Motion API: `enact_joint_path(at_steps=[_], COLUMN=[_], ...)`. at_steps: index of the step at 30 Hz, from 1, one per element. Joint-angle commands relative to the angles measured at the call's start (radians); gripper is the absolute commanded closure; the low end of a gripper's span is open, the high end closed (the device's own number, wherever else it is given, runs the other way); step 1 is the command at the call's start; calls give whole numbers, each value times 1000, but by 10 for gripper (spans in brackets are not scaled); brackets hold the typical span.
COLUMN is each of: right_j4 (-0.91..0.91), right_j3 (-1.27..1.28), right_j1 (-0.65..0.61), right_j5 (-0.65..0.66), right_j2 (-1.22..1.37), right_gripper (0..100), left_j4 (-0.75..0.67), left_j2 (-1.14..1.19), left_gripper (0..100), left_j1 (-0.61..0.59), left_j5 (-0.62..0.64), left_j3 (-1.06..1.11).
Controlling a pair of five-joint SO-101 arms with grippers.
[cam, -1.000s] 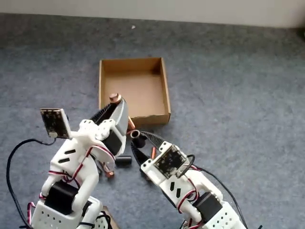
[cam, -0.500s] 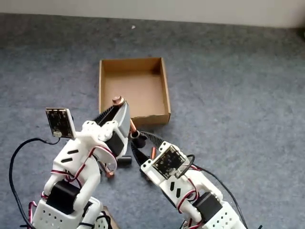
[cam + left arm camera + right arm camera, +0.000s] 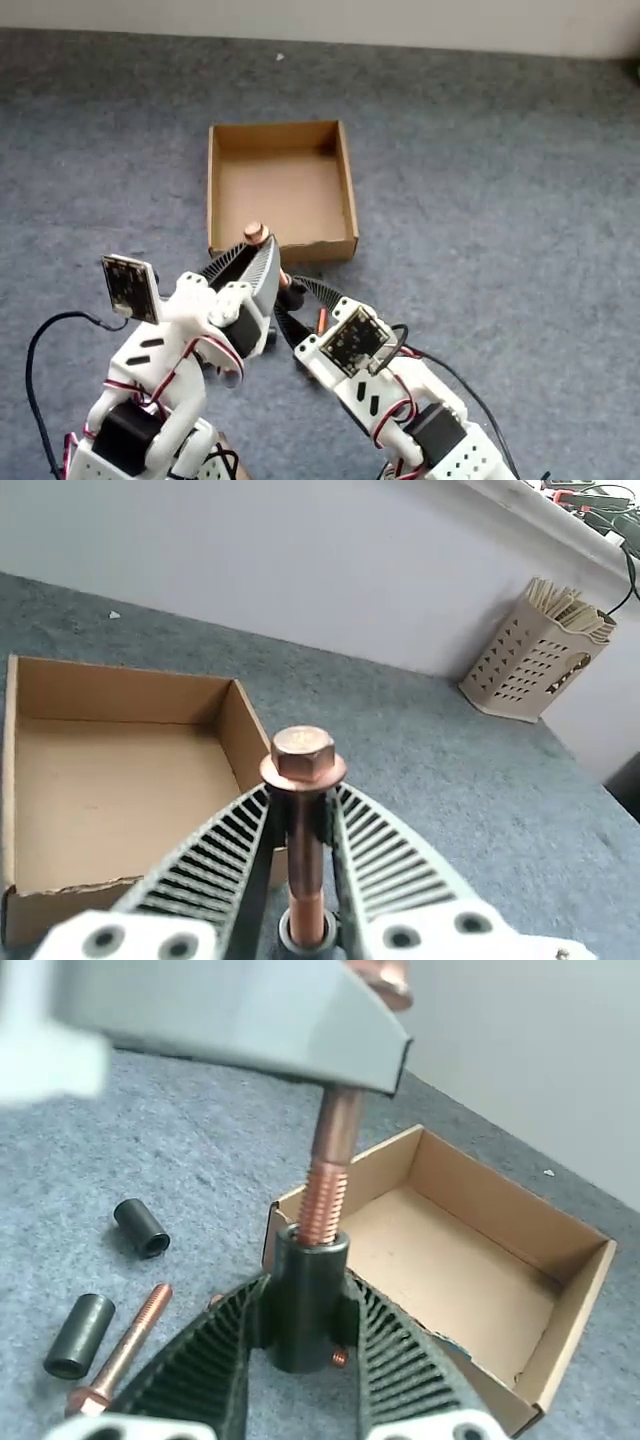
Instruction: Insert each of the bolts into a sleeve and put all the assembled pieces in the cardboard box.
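Observation:
My left gripper (image 3: 303,820) is shut on a copper bolt (image 3: 303,830), held upright with its hex head (image 3: 256,233) on top. My right gripper (image 3: 302,1330) is shut on a black sleeve (image 3: 304,1295), held upright just below. The bolt's threaded tip (image 3: 322,1205) sits inside the sleeve's mouth. Both are held just in front of the near wall of the open cardboard box (image 3: 345,195), which is empty. On the carpet lie two loose black sleeves (image 3: 141,1227) (image 3: 80,1334) and a loose copper bolt (image 3: 124,1348).
The grey carpet stretches around the box (image 3: 35,675). Another bolt (image 3: 321,320) lies by my right gripper (image 3: 293,297) in the high view. A perforated beige holder (image 3: 535,650) stands by the wall, far off.
My left gripper has come down and toward the right gripper with the bolt, whose tip now sits in the held sleeve. The right arm has stayed in place.

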Motion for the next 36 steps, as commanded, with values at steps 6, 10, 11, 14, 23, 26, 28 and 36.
enact_joint_path(at_steps=[6,10,11,14,23,26,28,36], right_j4=[-24,-24,-24,-27,-28,-28,-28,-28], right_j3=[148,148,148,148,147,145,134,101], right_j1=[38,97,116,159,165,165,165,165], right_j5=[-17,-184,-232,-308,-308,-307,-307,-307], right_j2=[-21,-21,-21,-21,-22,-22,-22,-22], right_gripper=[994,994,994,994,994,994,994,994], left_j4=[3,3,5,5,98,97,97,101], left_j2=[18,25,25,25,27,27,27,25], left_gripper=[993,990,991,990,898,895,892,891], left_j1=[27,27,27,27,101,73,47,30], left_j5=[-207,-253,-267,-305,-336,-336,-336,-336], left_j3=[24,33,35,35,36,35,35,28])
